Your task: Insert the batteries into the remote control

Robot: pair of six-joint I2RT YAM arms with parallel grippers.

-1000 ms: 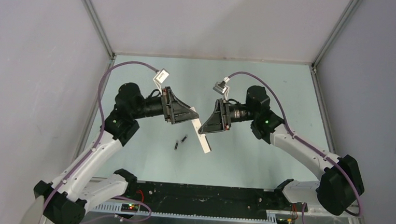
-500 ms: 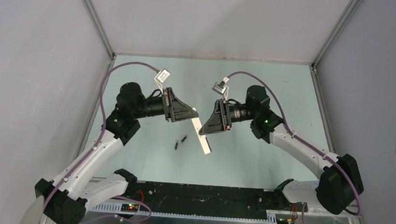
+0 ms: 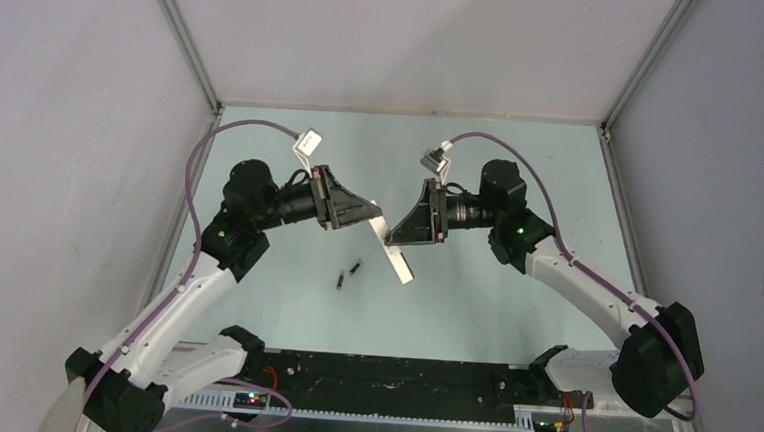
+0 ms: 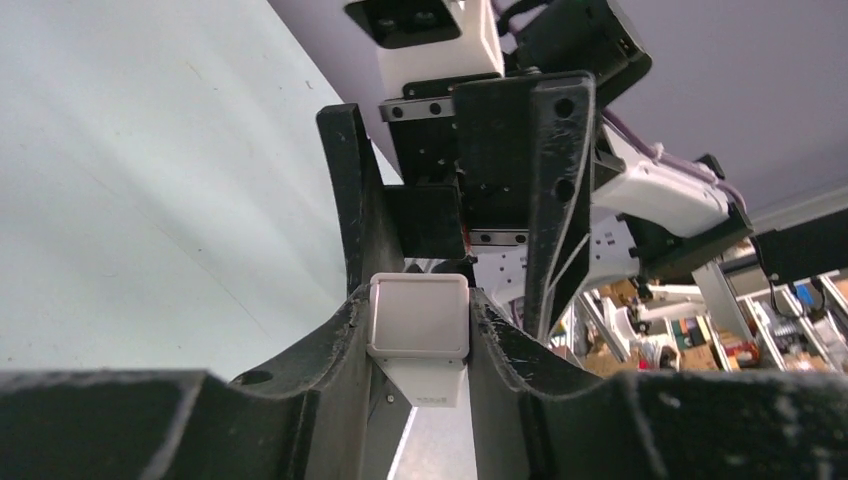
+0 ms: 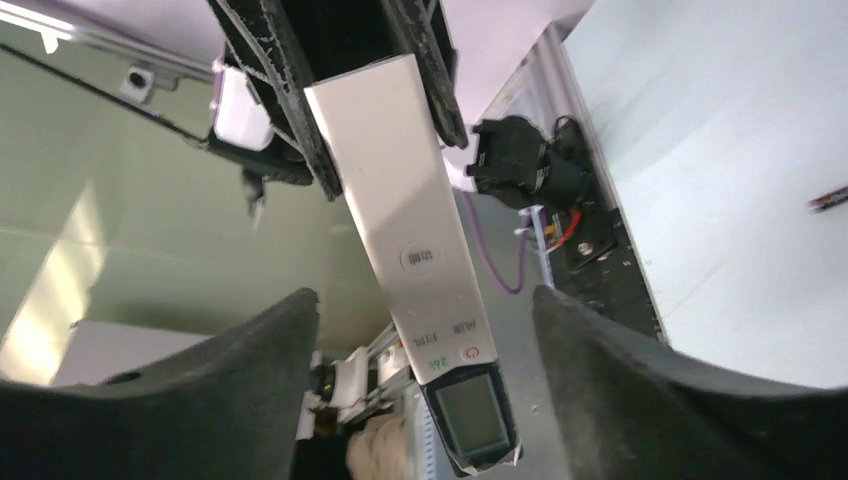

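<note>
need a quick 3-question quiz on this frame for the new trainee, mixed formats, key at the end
1. True or false: the batteries are already inside the remote control.
2. Which gripper clamps the remote control? A) left gripper B) right gripper C) both
3. Fill in: the right gripper's fingers stand ___ on either side of the remote control, with a gap on each side.

Key:
1. False. Both batteries lie on the table, apart from the remote control.
2. A. The left wrist view shows the white end pinched between its fingers.
3. Open.
</note>
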